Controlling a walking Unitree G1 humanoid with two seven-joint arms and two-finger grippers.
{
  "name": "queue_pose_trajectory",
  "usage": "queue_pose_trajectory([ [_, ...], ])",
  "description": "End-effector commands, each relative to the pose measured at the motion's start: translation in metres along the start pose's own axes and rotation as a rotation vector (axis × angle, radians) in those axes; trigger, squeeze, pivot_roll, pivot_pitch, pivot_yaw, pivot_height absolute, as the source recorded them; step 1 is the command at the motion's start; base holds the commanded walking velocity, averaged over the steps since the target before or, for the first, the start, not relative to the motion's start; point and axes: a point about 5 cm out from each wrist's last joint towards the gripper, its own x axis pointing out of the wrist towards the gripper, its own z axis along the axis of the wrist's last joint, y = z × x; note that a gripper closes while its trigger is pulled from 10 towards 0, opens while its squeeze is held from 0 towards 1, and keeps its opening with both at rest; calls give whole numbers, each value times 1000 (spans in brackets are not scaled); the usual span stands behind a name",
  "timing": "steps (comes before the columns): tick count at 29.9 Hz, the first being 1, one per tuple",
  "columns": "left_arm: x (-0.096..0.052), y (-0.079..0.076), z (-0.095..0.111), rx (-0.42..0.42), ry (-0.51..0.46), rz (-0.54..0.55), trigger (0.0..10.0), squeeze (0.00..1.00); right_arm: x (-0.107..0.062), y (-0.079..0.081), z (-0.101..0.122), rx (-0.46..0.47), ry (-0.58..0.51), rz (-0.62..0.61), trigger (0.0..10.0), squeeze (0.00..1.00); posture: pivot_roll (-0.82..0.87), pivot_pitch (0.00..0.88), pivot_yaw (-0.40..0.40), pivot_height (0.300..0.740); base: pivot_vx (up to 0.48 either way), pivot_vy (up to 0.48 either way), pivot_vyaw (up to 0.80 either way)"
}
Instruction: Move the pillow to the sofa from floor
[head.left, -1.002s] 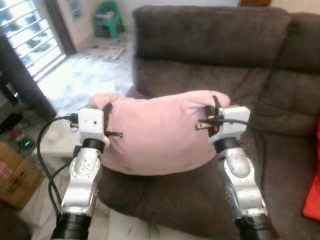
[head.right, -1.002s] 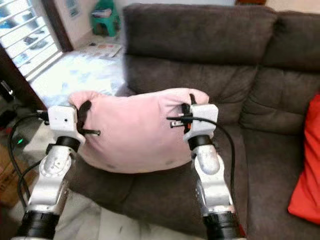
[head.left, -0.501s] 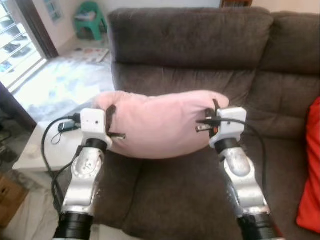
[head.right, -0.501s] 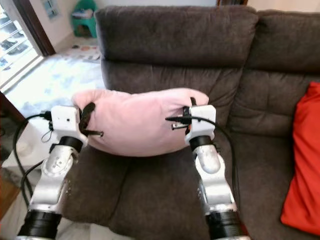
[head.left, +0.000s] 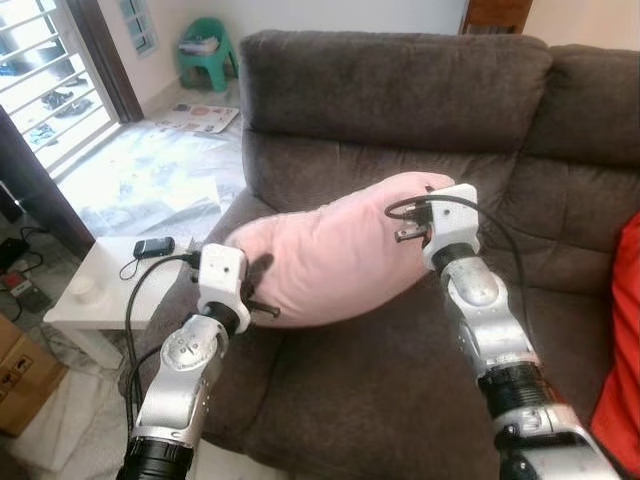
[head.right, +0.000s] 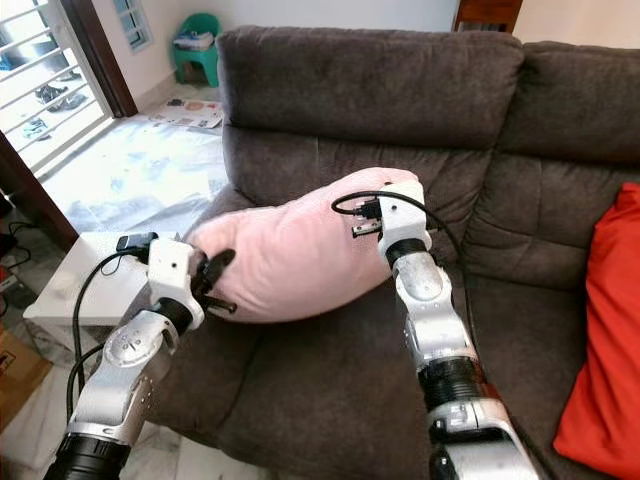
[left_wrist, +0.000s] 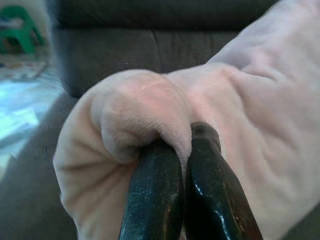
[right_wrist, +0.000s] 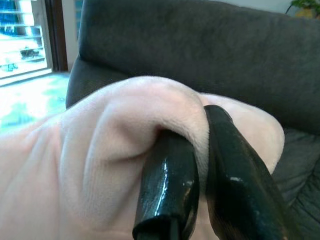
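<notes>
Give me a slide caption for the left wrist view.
Left gripper pinching a fold of the pink pillow, brown sofa behind.

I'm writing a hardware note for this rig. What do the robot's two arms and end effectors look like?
Both arms are silver metal with rounded joint housings and black cuffs lower down. Each wrist carries a white boxy camera block with a looping black cable. The left end effector and right end effector each have two long, glossy black fingers with rounded tips.

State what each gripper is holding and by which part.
Both hold the pink pillow. The left gripper pinches a fold of fabric at its lower left corner; the right gripper pinches the raised right corner, above the sofa seat.
</notes>
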Motion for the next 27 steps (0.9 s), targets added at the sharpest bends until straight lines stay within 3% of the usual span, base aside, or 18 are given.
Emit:
queue_pose_trajectory([
  [1, 3, -14, 14, -3, -55, -93, 10000, 0, 9, 13, 18, -28, -61, 61, 10000, 0, -39, 46, 42, 740, 0, 0, 0],
  [6, 0, -19, 13, -24, -37, -133, 10000, 0, 18, 12, 26, -12, -79, 72, 10000, 0, -40, 48, 40, 740, 0, 0, 0],
  [10, -4, -21, 10, -18, -8, -172, 10000, 0, 17, 32, 34, 1, -128, 247, 10000, 0, -33, 57, 37, 740, 0, 0, 0],
  [16, -8, -23, 3, -19, 32, -197, 10000, 0, 14, 45, 33, -27, -132, 362, 10000, 0, -30, 60, 33, 740, 0, 0, 0],
  [22, -12, -27, -3, -12, 73, -232, 10000, 0, 14, 46, 29, -23, -125, 391, 10000, 0, -30, 63, 33, 740, 0, 0, 0],
  [23, -12, -27, -3, -11, 74, -232, 10000, 0, 13, 46, 29, -24, -124, 393, 10000, 831, -30, 63, 33, 740, 0, 0, 0],
  [24, -12, -28, -4, -10, 75, -232, 10000, 0, 13, 46, 28, -20, -122, 399, 10000, 831, -31, 63, 33, 740, 0, 0, 0],
  [25, -13, -28, -4, -11, 77, -232, 10000, 0, 13, 46, 28, -16, -121, 403, 10000, 1000, -29, 62, 31, 740, 0, 0, 0],
  [27, -13, -28, -5, -12, 82, -235, 10000, 0, 12, 46, 27, -15, -121, 407, 10000, 1000, -29, 64, 31, 740, 0, 0, 0],
])
